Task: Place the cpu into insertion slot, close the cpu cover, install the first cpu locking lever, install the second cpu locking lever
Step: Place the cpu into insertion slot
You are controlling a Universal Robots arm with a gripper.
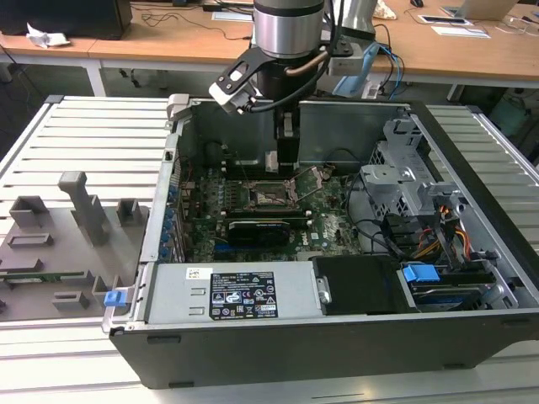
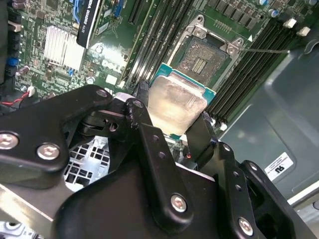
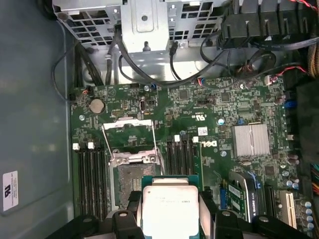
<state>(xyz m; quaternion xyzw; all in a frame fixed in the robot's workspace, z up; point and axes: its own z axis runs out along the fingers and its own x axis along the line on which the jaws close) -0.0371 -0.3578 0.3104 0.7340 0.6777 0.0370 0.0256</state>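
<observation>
I found the cpu (image 2: 177, 102) pinched between the jaws, held above the motherboard (image 3: 209, 112), near the uncovered slot (image 2: 204, 56), not seated, arm (image 1: 289, 25) inside the case (image 1: 253, 337)

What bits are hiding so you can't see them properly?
- cpu: its underside faces away in both wrist views. The jaws cover two of its edges, and the first wrist view's edge cuts it off.
- slot: the cpu covers part of it in the first wrist view.
- slot's pins: too small in the exterior view.
</observation>
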